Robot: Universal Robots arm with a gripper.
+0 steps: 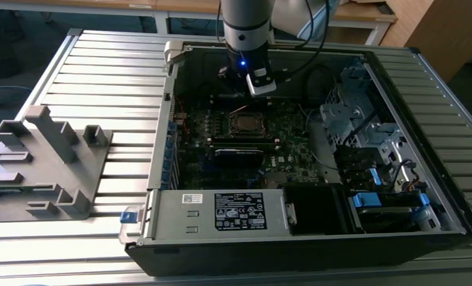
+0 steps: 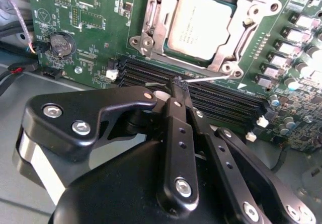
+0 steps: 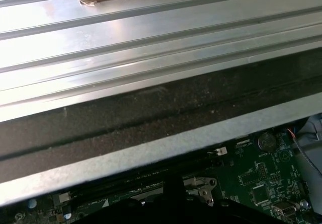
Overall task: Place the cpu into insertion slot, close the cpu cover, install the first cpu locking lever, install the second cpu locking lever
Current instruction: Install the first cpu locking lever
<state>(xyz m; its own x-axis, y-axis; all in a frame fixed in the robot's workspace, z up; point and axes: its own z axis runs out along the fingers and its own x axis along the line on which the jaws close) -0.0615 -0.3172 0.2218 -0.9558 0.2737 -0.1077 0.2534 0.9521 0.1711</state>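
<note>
Silvery wire is what I have hold of: my claw [image 2: 177, 83] is pinched closed at the free end of a locking lever [image 2: 209, 77]. In the second wrist view the lever runs from my fingertips back to the corner of the insertion slot [image 2: 142, 42]. I judge the fingertips are clamped on the wire itself, though the contact is too small to see clearly.

The cpu [image 2: 201, 25] lies flat in that slot, its pale metal top showing through the window of the cpu cover [image 2: 160, 20]. The cover looks folded down over it. So I take the first two steps as done and a lever as the step in hand. I cannot tell whether this lever is the first or the second.

The lever juts out over the black memory slots [image 2: 221, 100] on the green motherboard [image 2: 90, 12], not tucked against the frame. Finishing this step calls for a firm grip on a thin springy wire, a downward press, and a small sideways shift to hook it under its catch without slipping onto the board.

In the exterior view my claw [image 1: 259, 90] hangs inside the open computer case [image 1: 160, 196] on the slatted metal table [image 1: 100, 71], just beyond the cpu [image 1: 246, 123].
</note>
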